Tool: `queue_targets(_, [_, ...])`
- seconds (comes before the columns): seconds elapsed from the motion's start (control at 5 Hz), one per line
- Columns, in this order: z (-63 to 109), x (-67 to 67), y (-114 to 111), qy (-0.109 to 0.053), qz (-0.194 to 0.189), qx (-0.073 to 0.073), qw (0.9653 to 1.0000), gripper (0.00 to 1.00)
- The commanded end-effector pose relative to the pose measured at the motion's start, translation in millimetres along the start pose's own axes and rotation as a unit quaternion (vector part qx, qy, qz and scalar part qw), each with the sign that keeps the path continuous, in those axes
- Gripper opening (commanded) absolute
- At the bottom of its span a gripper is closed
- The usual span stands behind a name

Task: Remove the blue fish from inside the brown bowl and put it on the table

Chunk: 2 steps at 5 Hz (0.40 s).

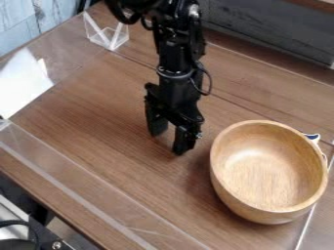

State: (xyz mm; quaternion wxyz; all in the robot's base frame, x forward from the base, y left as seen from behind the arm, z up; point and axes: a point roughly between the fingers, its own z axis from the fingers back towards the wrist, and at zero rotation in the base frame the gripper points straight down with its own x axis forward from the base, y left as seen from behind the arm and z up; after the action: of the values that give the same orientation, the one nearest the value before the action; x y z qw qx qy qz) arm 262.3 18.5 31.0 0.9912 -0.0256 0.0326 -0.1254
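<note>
The brown bowl [268, 172] stands on the table [92, 146] at the right, and its inside shows only bare wood grain. The blue fish barely shows from behind the bowl's right rim. My black gripper [171, 137] hangs straight down over the table just left of the bowl, apart from its rim. Its two fingers [185, 144] are spread, with nothing visible between them. The tips are close above the tabletop.
A clear plastic stand [107, 30] sits at the back left and a white sheet [19, 84] lies at the left edge. Clear plastic edging [78, 200] runs along the table's front. A small white, blue-edged part of the fish peeks from behind the bowl's right rim.
</note>
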Motion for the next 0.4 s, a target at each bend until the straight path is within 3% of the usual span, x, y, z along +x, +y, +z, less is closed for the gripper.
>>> queue_targets(0.0, [21.0, -0.4, 5.5, -0.037, -0.007, 0.011, 0.9992, 1.0])
queue_targets(0.2, [22.3, -5.7, 8.4, -0.045, -0.008, 0.011, 0.9989, 1.0])
